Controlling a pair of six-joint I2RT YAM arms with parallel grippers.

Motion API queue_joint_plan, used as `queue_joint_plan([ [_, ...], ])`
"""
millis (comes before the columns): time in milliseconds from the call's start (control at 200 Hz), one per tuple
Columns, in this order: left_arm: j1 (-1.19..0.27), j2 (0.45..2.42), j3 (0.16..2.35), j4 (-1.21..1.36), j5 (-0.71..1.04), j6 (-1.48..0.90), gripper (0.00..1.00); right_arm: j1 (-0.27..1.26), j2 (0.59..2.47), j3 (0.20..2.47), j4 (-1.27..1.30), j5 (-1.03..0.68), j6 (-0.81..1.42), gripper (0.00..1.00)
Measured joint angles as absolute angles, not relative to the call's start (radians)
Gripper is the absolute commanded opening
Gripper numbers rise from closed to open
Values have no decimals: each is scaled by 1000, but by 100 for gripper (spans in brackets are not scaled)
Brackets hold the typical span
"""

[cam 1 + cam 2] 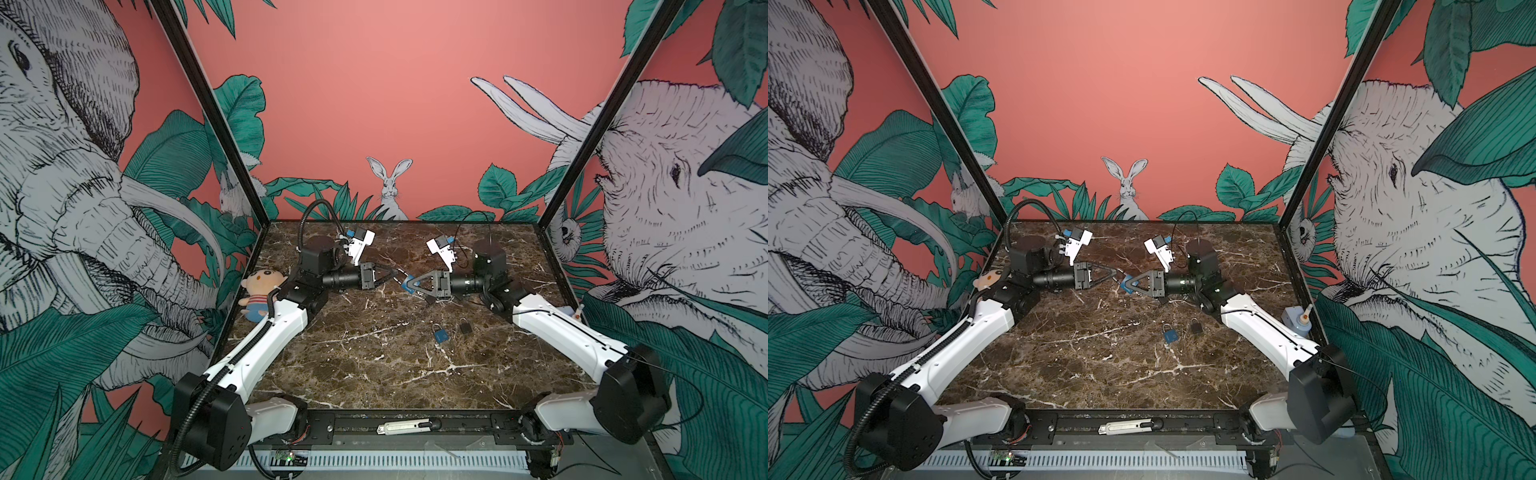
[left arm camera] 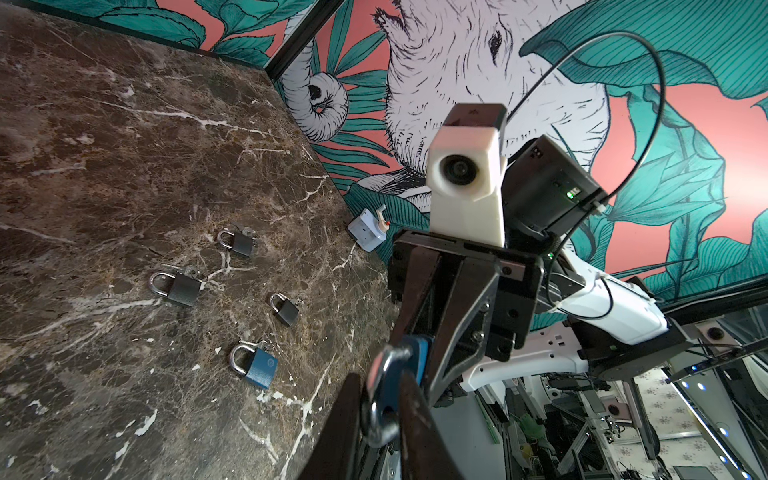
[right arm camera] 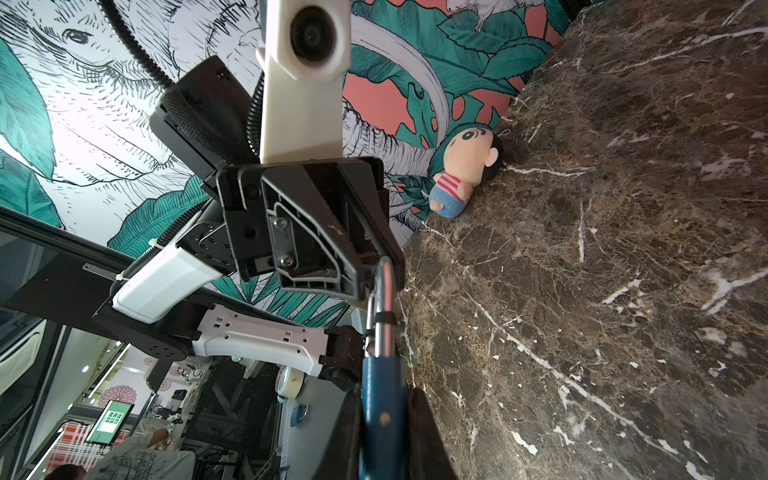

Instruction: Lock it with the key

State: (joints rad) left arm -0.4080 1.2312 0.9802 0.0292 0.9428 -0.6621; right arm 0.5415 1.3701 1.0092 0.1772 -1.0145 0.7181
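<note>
Padlock (image 3: 380,399), blue, sits clamped in the right tool (image 1: 409,283), body mostly hidden; left tool (image 1: 394,275) flanks its shackle (image 2: 376,409), whether it grips I cannot tell.

Blue padlock (image 1: 1124,285), largely covered by the jaws of the right gripper (image 1: 1128,283) in both top views; its base is out of sight in every view. In the right wrist view the padlock's body is cut off by the frame edge. In the left wrist view the jaws of the left gripper (image 2: 384,386) are dark blurs flanking the shackle (image 2: 374,424); contact is unclear. The left arm (image 1: 992,316) hides most of the doll (image 1: 989,279) in a top view.
</note>
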Motion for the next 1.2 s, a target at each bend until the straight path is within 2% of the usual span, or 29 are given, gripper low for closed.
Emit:
queue_joint_plan([
  [165,-408,1232,980,29,946,-663,12,543,1370,1009,184,-1018,726,0],
  [240,-408,1232,979,30,950,-670,0,545,1370,1009,187,-1021,729,0],
  [805,-397,1255,959,113,986,-647,0,541,1372,999,264,-1053,888,0],
  [1200,-405,1259,925,143,986,-631,0,541,1372,986,253,-1050,899,0],
])
